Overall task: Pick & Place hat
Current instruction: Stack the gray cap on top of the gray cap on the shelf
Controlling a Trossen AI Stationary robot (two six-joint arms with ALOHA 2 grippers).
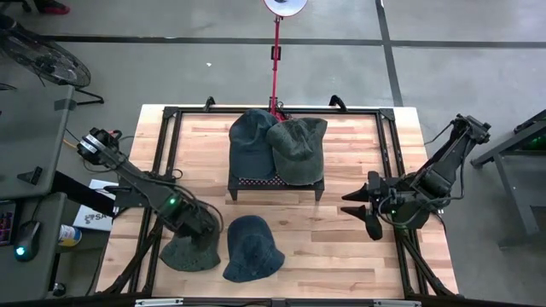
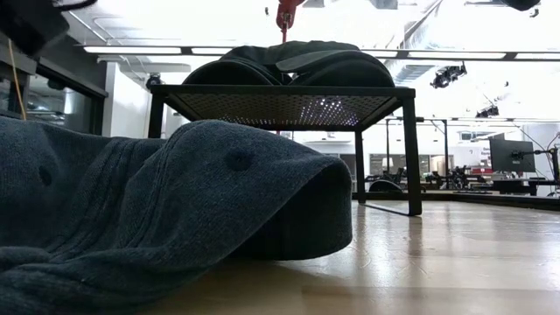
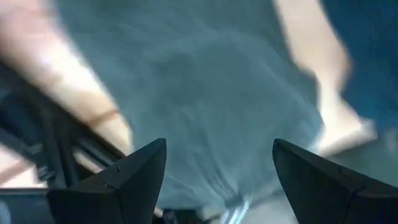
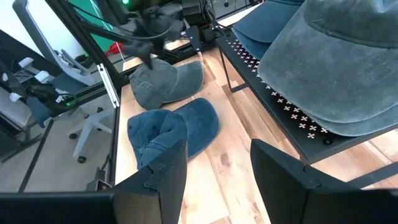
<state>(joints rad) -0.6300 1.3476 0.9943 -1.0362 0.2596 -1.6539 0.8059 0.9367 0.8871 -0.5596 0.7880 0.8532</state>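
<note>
A grey-green hat (image 1: 188, 254) lies on the table near the near left corner; it also shows in the right wrist view (image 4: 166, 84). My left gripper (image 1: 203, 232) is open close above its crown (image 3: 211, 93), one finger toward either side, touching nothing that I can see. A blue hat (image 1: 252, 249) lies beside it toward the right and fills the front of the low view (image 2: 175, 210). A dark blue hat (image 1: 251, 141) and a grey-green hat (image 1: 298, 147) rest on a black rack (image 1: 275, 182). My right gripper (image 1: 363, 211) is open and empty at the table's right.
The black rack (image 2: 289, 101) stands on legs at the table's middle far side. A red stand (image 1: 276, 51) rises behind the table. A black frame (image 1: 167, 153) runs along the table's edges. Bare wood (image 1: 333, 247) lies between the blue hat and my right gripper.
</note>
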